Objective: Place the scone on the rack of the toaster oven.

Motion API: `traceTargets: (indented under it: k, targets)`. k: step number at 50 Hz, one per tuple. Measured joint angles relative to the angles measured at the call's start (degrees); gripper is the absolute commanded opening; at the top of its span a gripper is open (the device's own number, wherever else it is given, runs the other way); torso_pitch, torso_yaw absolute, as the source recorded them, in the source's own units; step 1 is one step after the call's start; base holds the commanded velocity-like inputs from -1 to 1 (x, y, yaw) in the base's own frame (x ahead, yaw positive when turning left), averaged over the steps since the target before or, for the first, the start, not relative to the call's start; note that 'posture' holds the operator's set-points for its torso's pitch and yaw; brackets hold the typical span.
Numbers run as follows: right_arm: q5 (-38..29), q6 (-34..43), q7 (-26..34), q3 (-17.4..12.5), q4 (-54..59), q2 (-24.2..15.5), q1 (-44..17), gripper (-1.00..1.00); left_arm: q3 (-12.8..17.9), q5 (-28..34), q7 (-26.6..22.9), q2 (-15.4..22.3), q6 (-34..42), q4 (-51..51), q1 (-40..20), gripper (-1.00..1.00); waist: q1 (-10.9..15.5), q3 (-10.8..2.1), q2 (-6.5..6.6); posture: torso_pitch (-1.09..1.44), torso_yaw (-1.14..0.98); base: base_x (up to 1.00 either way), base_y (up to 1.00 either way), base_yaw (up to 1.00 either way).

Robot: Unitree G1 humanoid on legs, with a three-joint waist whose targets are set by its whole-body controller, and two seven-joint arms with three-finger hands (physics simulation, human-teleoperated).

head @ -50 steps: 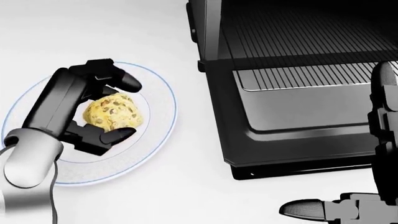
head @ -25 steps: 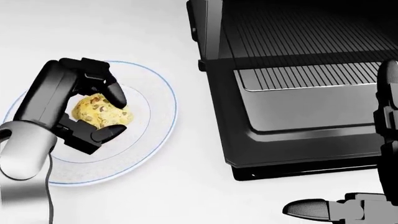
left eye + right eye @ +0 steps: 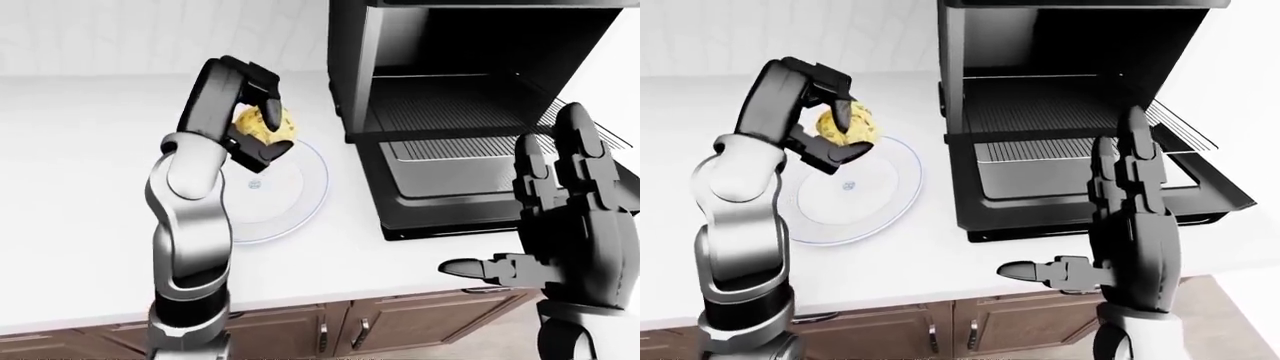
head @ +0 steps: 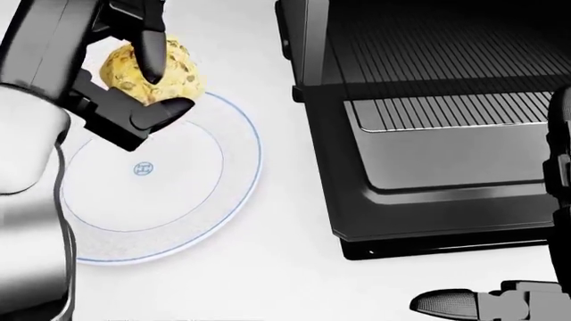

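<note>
Scone (image 4: 149, 71) now lifted off plate (image 4: 233, 200), clenched in left robot hand (image 4: 134, 80) at upper left; right robot hand (image 3: 560, 225) open. Carry to toaster oven (image 3: 470, 112) rack (image 4: 446, 110) remains.

No word, number or brand could be read anywhere in the 3 views. The only mark was a small blue emblem (image 4: 142, 168) at the centre of the white plate (image 4: 233, 194), a ring around a blocky shape, too small and blurred to make out as letters. The toaster oven (image 3: 1070, 112) showed no legible label, dial marking or logo on its visible dark surfaces, and the white counter (image 3: 80, 187) carried no writing.
</note>
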Motion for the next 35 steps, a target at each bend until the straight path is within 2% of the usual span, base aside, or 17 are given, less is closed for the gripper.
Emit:
traceTargets:
  k: [7,13,19,27,35]
  targets:
    - [1.3,2.8,-0.3,-2.5,-2.8,-1.0,-1.3,1.00,-1.2,3.0,-4.8,-1.0,1.1,-0.8,-4.9,-1.00,-0.1,0.41,-0.27,0.00,0.00,0.00,0.00,0.00]
    - [5.4,2.3,-3.8,-3.4,-2.7,-5.4,-0.1,1.00,-1.7,6.5,-10.2,-1.8,5.2,-2.9,-11.2,-1.00,0.0,0.77,-0.72,0.00,-0.01,0.00,0.00,0.00]
    - [10.0,0.1,-8.0,-3.1,-2.9,-9.5,2.3,1.00,-2.0,7.4,-11.0,-3.0,6.1,1.9,-18.7,-1.00,-0.3,0.88,-1.11,0.00,-0.03,0.00,0.00,0.00]
    - [13.5,-2.8,-12.0,-2.8,-2.8,-12.7,4.7,1.00,-3.0,8.2,-12.4,-4.5,5.8,1.9,-18.4,-1.00,-1.1,1.21,-1.41,0.00,-0.06,0.00,0.00,0.00]
    - [11.9,-2.4,-11.5,-2.0,-2.7,-10.9,4.0,1.00,-3.4,10.2,-14.5,-5.6,6.4,1.0,-19.9,-1.00,-2.2,1.24,-1.63,0.00,-0.10,0.00,0.00,0.00]
